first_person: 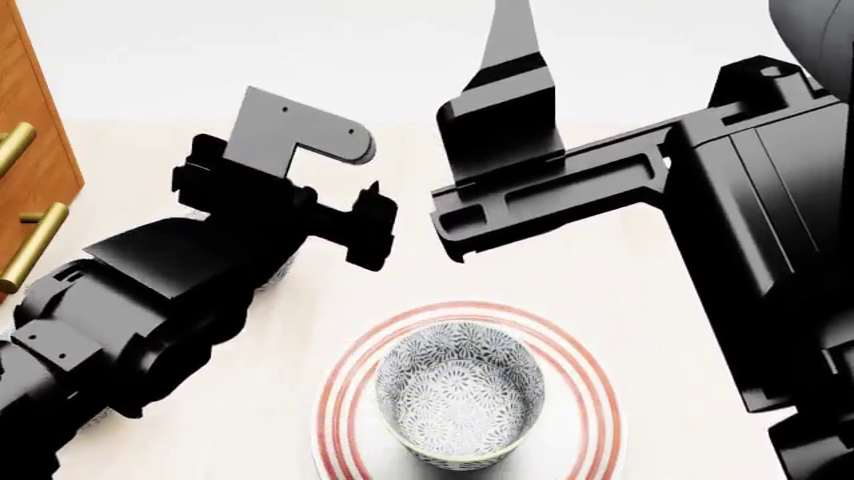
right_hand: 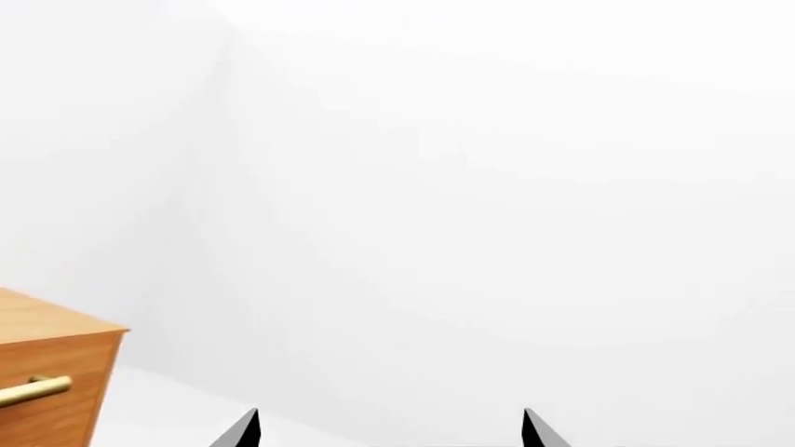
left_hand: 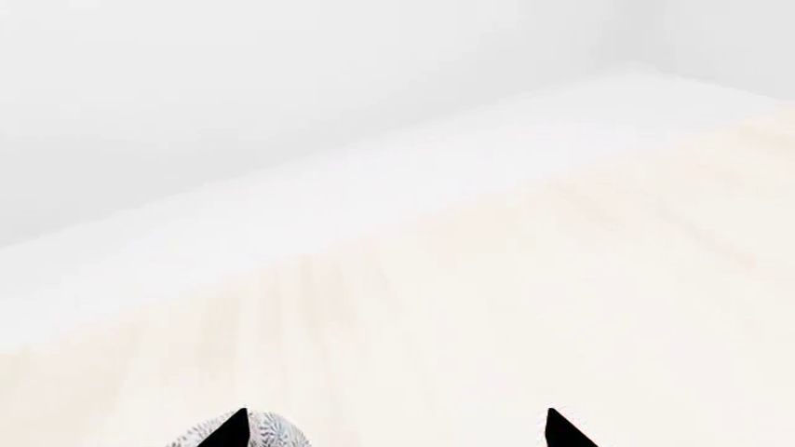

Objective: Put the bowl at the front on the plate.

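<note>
One bowl point(first_person: 459, 388) sits upright in the middle of the plate point(first_person: 601, 400), near edge of table point(first_person: 641, 270), so placement looks done. Left gripper point(left_hand: 395, 430) and right gripper point(right_hand: 387, 428) both hang spread and empty above, clear of it. Second patterned bowl point(left_hand: 267, 435) peeks beside left fingertip. Wooden cabinet point(first_person: 34, 160) stands far left.

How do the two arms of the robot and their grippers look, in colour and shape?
The left arm and right arm are matte black, built of blocky, angular segments with small screw holes. No cables, markings or sleeves show. In the wrist views, the fingertips appear as thin, pointed black wedges.
</note>
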Motion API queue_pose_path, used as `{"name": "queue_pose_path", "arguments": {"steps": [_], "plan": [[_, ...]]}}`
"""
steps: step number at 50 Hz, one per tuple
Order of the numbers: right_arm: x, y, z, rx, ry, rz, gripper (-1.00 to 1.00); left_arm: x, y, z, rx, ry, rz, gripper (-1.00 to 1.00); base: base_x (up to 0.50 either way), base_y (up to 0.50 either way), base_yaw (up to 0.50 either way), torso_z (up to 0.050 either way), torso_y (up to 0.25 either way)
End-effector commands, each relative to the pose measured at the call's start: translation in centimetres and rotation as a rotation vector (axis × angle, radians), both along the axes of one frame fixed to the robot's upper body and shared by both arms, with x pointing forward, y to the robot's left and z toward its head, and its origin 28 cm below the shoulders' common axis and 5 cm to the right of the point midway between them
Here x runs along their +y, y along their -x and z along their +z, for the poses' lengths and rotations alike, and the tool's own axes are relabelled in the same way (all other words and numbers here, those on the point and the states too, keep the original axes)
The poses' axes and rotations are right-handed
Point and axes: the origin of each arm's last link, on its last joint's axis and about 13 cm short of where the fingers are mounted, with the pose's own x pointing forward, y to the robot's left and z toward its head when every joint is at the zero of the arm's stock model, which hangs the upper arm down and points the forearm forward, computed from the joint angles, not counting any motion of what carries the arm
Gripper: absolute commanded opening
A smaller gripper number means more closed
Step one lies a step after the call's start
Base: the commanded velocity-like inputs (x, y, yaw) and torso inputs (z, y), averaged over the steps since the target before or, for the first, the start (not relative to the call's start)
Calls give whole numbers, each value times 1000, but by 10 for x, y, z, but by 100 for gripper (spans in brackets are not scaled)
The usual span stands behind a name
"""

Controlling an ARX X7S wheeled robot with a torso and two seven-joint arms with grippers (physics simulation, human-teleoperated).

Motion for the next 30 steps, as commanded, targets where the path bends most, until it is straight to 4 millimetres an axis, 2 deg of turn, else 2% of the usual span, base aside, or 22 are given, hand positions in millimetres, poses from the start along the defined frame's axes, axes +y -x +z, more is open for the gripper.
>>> {"name": "queue_pose_path", "arguments": {"steps": [1, 4, 15, 21, 30], "plan": [[-2, -1, -4, 2, -10, -14, 100, 12, 13, 6, -61, 103, 8, 100, 0, 0, 0, 0, 0], [-2, -2, -6, 2, -14, -10, 100, 13, 25, 13, -89, 129, 1, 100, 0, 0, 0, 0, 0], [-4, 0, -11, 6, -18, -25, 100, 21, 51, 19, -163, 156, -20, 100, 0, 0, 0, 0, 0], [-5, 3, -12, 5, -21, -30, 100, 24, 70, 12, -211, 170, -56, 100, 0, 0, 0, 0, 0], [-5, 5, -18, 7, -31, -30, 100, 29, 95, 20, -284, 213, -58, 100, 0, 0, 0, 0, 0]]}}
